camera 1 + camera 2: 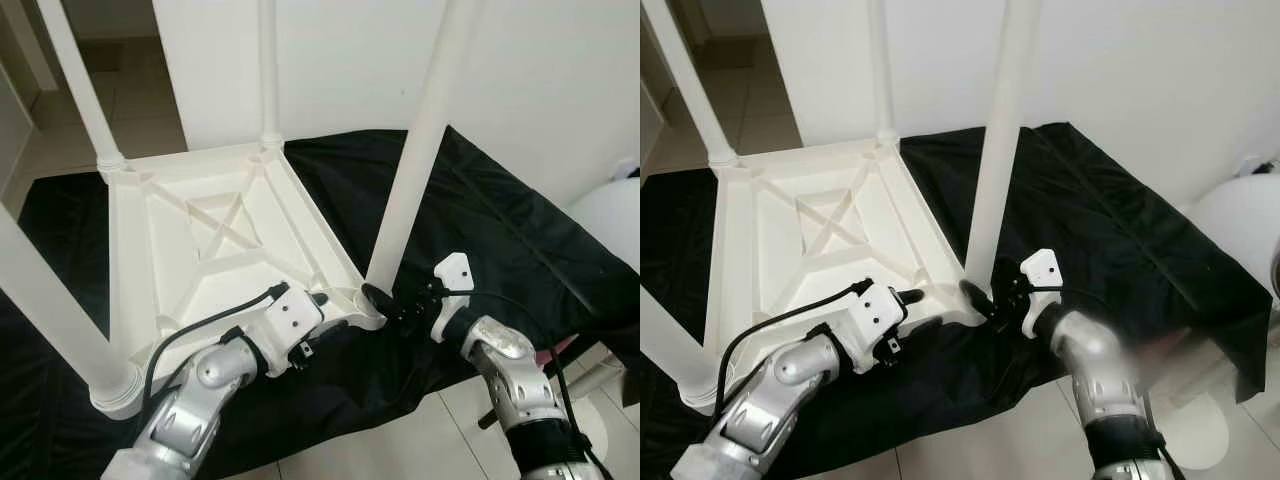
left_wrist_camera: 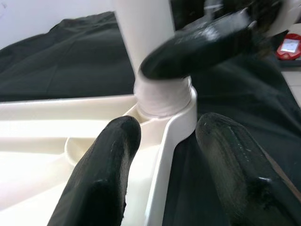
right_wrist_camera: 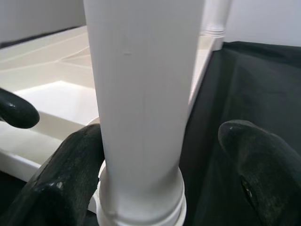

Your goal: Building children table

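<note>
A white plastic children's table (image 1: 200,240) lies upside down on a black cloth (image 1: 500,220), its legs pointing up. The near-right leg (image 1: 420,140) stands in its corner socket (image 2: 164,99). My right gripper (image 1: 385,300) is open at the base of this leg (image 3: 141,84); one finger (image 3: 70,174) touches it and the other finger (image 3: 258,165) stands clear. My left gripper (image 1: 325,300) is open just beside that corner, its fingers (image 2: 103,169) straddling the table's rim (image 2: 160,188) without closing on it.
Three more legs rise at the back left (image 1: 85,90), back right (image 1: 268,70) and near left (image 1: 50,300). A white wall is close behind. A white rounded object (image 1: 615,220) sits at the right. Tiled floor (image 1: 400,440) begins at the cloth's near edge.
</note>
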Motion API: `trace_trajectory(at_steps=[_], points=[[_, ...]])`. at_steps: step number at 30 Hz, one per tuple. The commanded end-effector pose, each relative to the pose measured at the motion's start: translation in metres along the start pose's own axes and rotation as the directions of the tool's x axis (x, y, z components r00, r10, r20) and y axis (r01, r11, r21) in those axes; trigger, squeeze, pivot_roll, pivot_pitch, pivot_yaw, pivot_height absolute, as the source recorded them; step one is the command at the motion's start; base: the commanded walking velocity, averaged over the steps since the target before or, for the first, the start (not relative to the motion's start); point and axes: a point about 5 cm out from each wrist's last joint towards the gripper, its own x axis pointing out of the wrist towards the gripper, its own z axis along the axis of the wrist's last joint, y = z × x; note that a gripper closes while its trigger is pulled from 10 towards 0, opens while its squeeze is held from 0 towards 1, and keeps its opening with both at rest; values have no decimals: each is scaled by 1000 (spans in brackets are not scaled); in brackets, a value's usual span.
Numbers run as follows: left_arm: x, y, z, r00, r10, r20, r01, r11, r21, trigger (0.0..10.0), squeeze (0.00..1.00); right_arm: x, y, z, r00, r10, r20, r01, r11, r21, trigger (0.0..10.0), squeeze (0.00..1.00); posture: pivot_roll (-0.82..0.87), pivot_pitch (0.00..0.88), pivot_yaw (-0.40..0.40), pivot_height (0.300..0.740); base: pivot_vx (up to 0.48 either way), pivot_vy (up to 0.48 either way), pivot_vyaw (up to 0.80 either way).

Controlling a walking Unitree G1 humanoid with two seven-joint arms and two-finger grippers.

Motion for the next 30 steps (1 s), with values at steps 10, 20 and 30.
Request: trace_trajectory(at_steps=[10,20,30], points=[[8,1,0,1000,-18,-1,18,1000,10,10000,0,15,1,-9,990,127,-52,-129,991,-29,0,0,-46,0,12,740,0,0,0],[6,1,-1,1000,-22,-4,22,1000,5,10000,0,6,-2,-16,994,96,-44,-96,995,2,3804,0,-47,0,15,740,0,0,0],[6,-2,-2,1000,-30,-7,29,1000,-3,10000,0,5,5,-8,995,-90,30,86,991,103,10000,0,-63,0,14,740,0,0,0]])
